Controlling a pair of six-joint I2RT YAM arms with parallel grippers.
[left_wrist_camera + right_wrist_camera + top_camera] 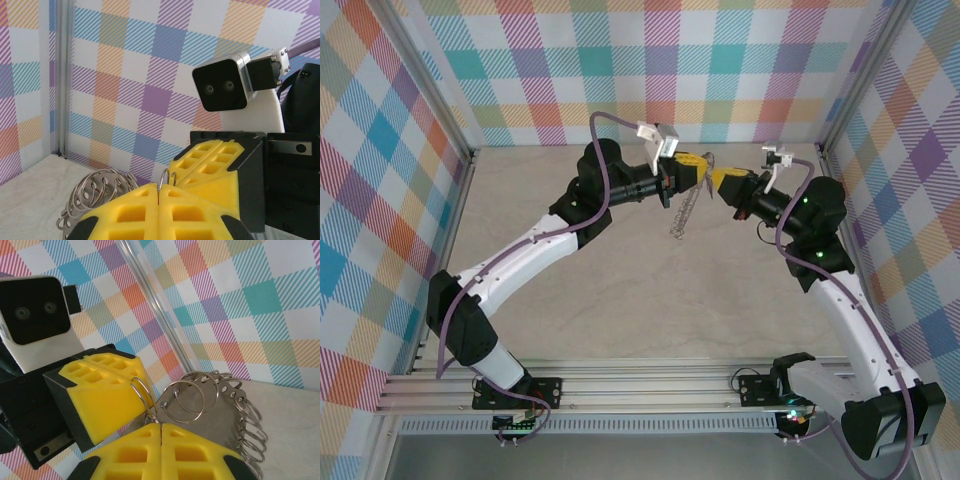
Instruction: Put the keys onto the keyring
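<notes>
Metal keyring (220, 410) is pinched in our shut left gripper (159, 190) and right gripper (161, 427); if either slips, we may drop it.

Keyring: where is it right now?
In the top view the keyring hangs over the far centre of the table, held at its top by both the left gripper and the right gripper, which meet there.

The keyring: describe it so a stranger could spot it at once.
At the far middle of the table, the left hand and right hand meet. From them hangs the keyring, a thin grey hoop fringed with small silvery rings, the only shiny metal there.
</notes>
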